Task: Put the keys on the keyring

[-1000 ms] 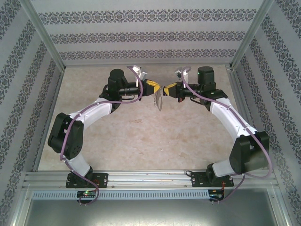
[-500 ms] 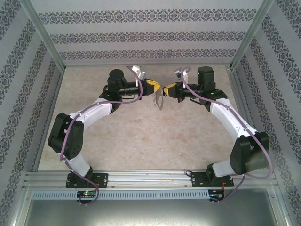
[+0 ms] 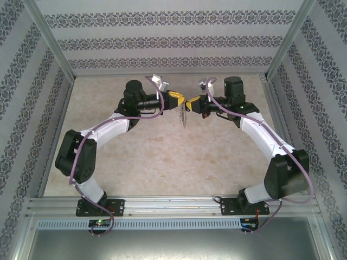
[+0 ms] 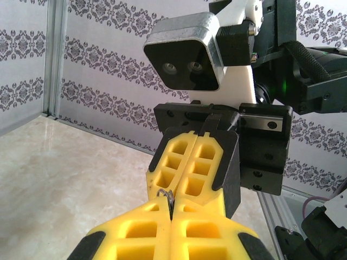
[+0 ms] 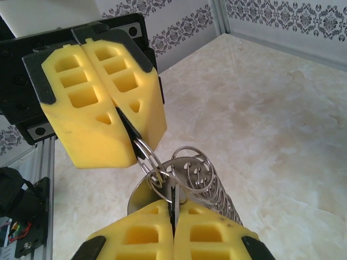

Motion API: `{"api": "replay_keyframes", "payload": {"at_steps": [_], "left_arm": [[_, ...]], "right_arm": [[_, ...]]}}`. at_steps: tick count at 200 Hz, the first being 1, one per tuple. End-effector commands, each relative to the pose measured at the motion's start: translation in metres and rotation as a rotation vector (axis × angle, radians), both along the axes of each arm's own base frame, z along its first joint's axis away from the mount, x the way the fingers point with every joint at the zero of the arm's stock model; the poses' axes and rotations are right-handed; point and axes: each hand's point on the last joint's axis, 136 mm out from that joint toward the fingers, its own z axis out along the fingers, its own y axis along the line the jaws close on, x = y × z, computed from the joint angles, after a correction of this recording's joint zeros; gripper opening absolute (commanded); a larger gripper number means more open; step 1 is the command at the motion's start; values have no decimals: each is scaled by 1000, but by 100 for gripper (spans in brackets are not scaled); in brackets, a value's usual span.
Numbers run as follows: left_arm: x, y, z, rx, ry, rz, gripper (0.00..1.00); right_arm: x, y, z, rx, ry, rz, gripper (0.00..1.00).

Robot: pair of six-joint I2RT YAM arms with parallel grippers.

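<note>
Left gripper (image 3: 182,100): yellow fingers pressed together, clamped on the keyring's wire loops; tips meet the right gripper's tips nose to nose above the table (image 3: 162,162). In its own wrist view (image 4: 171,205) the finger seam is tight, with a thin wire loop poking out at the tips.
Key (image 5: 126,124): a thin sliver wedged in the right gripper's finger seam. Its long axis runs along that seam and its free end points out of the fingertips toward the left gripper. Which end is head and which blade I cannot tell.
Key to keyring: a wire loop of the keyring sits at the key's free end, touching it; whether it is threaded through I cannot tell.
Keyring (image 5: 191,165): silver loops and a flat metal piece just beyond the right gripper's tips, between the two grippers. The chain-like strip trails off to the outer side of the right fingers. From above (image 3: 182,115) it shows as a narrow strip, one end at the meeting fingertips and its long axis running back toward the arm bases.
Right gripper (image 3: 188,101): fingers closed flat together (image 5: 174,208), pinching the key in the seam.
</note>
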Motion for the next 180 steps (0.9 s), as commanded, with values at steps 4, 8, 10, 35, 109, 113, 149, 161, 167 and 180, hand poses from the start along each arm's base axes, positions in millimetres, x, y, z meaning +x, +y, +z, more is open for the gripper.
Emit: {"api": "replay_keyframes", "payload": {"at_steps": [4,8,10,35,109,113,149,161,167,180], "left_arm": [[-11,2,27,-44,-86,-5,0],[-11,2,27,-45,-87,-3,0],[-11,2,27,-45,-87,-2,0],[-11,2,28,-46,-88,0,0],[-10,2,28,-54,-84,-5,0],[-11,1,28,-56,-82,-6,0],[-11,1,28,-58,-81,-6,0],[-10,2,28,-58,-81,-5,0],[-11,1,28,-59,-80,-7,0],[-10,2,28,-59,-81,-7,0]], "right_arm": [[-1,-3,-10,-9,7,-12,0],[-1,-3,-11,-8,8,-13,0],[-1,-3,-11,-8,8,-15,0],[-3,-3,-18,-6,26,-12,0],[-5,11,-12,22,22,32,0],[-5,13,-10,23,19,38,0],[-7,27,-10,23,24,83,0],[-7,29,-11,23,26,87,0],[-7,31,-11,25,28,94,0],[-7,31,-11,22,26,93,0]]}}
